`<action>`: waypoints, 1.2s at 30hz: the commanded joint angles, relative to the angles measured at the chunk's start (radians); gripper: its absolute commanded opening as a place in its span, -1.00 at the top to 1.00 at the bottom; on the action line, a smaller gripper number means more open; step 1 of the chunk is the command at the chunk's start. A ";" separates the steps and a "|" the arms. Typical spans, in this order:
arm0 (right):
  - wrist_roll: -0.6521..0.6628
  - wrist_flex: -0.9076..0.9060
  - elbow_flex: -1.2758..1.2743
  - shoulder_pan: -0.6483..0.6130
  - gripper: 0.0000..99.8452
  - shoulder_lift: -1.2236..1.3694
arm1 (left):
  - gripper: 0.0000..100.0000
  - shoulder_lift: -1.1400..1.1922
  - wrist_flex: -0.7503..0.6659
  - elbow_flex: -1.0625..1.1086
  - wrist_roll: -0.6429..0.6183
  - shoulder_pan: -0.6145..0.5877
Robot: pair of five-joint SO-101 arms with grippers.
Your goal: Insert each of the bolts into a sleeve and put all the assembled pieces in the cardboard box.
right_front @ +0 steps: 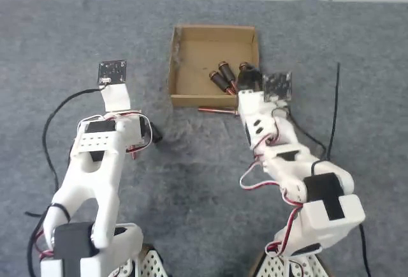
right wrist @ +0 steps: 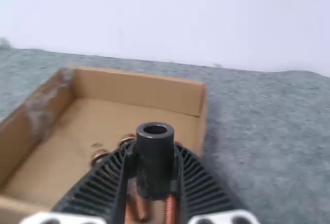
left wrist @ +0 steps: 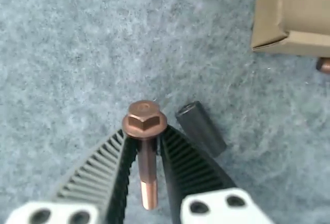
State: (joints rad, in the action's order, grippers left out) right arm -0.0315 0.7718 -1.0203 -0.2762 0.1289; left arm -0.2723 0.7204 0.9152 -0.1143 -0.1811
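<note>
Over the cardboard box (right_front: 185,66), the right tool (right wrist: 153,157) clamps an empty sleeve (right wrist: 154,136) upright, which could drop in unassembled if released, while the left tool (left wrist: 146,134), pinching a bolt (left wrist: 145,121) above the tabletop (left wrist: 77,53) just beside a loose sleeve (left wrist: 201,128), may nudge it rolling or misalign.

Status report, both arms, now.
Left gripper shut on bolt, loose sleeve lying beside it. Right gripper shut on second sleeve over box. Spare bolt outside box, along its wall.
</note>
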 commanded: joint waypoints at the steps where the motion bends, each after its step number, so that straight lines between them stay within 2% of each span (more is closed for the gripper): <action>1: -0.011 0.108 -0.055 -0.027 0.99 -0.038 | 0.98 -0.058 -0.031 -0.019 -0.003 -0.005; 12: -0.011 0.329 -0.362 -0.134 0.99 -0.165 | 0.98 -0.058 -0.031 -0.019 -0.003 -0.005; 24: -0.011 0.394 -0.614 -0.151 0.99 -0.329 | 0.98 -0.058 -0.031 -0.021 -0.003 -0.005; 30: -0.009 0.377 -0.649 -0.151 0.99 -0.337 | 0.98 -0.058 -0.031 -0.021 -0.003 -0.005; 36: 0.169 0.321 -0.572 -0.145 0.99 -0.220 | 0.98 -0.058 -0.031 -0.021 -0.003 -0.005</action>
State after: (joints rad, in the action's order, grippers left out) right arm 0.0667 1.1047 -1.6510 -0.4235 -0.1381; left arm -0.2723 0.7204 0.9152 -0.1143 -0.1811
